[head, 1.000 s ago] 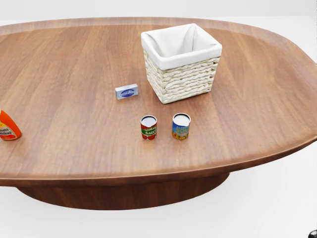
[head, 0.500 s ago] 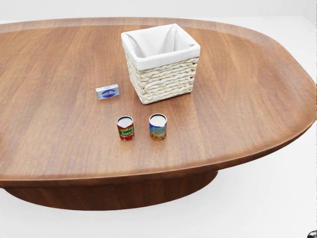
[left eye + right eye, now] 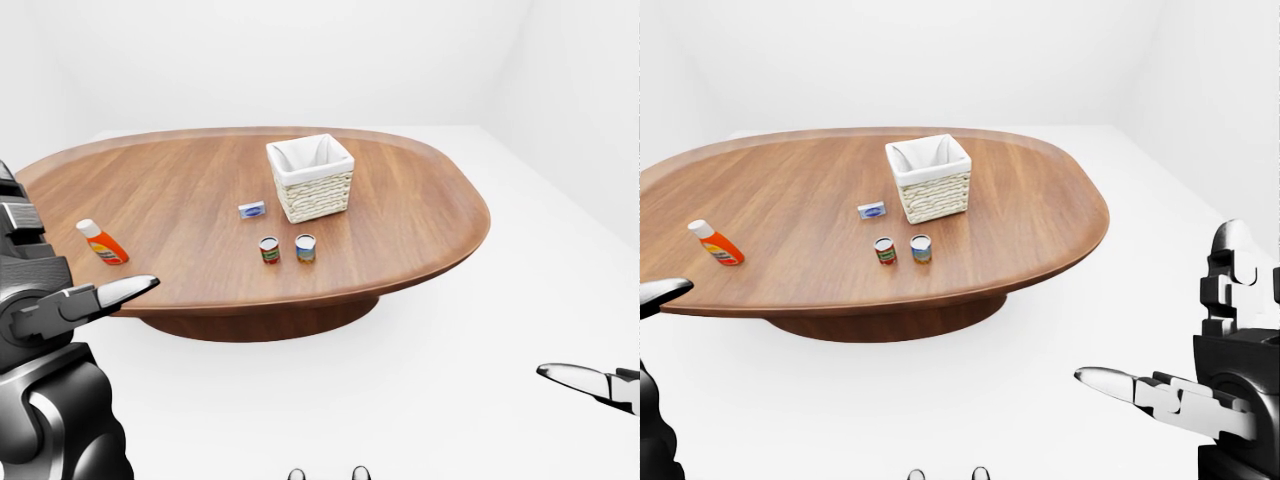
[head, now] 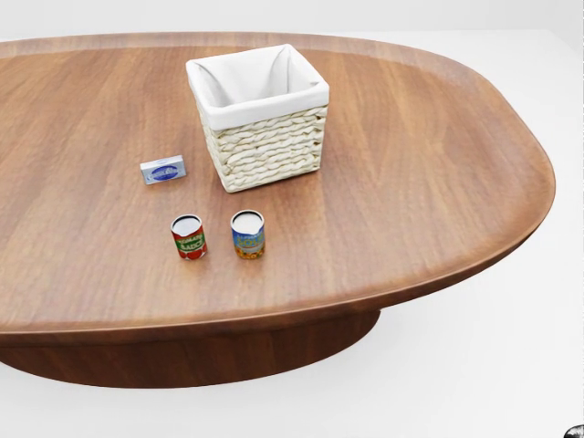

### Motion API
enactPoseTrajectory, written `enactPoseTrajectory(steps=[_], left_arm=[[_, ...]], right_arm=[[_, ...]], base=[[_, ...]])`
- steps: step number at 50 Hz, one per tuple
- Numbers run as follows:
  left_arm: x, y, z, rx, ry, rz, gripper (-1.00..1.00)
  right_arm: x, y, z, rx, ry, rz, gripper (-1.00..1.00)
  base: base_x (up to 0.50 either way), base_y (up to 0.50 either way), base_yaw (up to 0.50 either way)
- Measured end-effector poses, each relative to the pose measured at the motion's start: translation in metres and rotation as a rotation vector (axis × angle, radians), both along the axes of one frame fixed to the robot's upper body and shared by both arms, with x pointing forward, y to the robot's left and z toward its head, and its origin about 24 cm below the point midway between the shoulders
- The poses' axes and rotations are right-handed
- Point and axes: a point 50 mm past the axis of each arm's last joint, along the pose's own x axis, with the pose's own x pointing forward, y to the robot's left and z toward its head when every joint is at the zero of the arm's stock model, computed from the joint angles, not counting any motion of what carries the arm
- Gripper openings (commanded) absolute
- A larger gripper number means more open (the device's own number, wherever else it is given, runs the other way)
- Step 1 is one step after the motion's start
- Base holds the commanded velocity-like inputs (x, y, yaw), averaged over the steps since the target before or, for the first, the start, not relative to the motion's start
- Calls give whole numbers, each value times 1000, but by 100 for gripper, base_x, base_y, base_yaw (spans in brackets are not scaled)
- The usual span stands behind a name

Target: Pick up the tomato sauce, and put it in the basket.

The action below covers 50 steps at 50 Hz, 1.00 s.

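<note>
Both robot hands, left (image 3: 75, 302) & right (image 3: 1160, 395), open, holding nothing.

Labels on cans (image 4: 189, 237), box too small to read.

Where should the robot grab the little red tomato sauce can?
Probably around its round side, about halfway up. The tomato sauce can stands upright, so fingers can wrap it. In the head view a blue can stands close on its right, apart from it, so coming from the bottom or left edge looks easiest. Both hands, left hand and right hand, are open and off the table.
</note>
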Motion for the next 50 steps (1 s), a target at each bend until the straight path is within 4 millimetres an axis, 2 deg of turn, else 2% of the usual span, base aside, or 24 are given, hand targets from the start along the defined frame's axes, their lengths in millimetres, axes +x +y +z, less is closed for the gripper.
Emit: enactPoseTrajectory(steps=[12,22,50], left_arm=[[0,0,0,0,2,0,100],[1,0,0,1,2,-1,100],[1,-1,-1,0,5,-1,100]], right_arm=[[0,0,0,0,-1,1,100],[1,1,0,-6,-6,0,100],[3,4,1,-23,-15,17,100]], base=[[0,-25,0],[2,0,0],[46,0,0]])
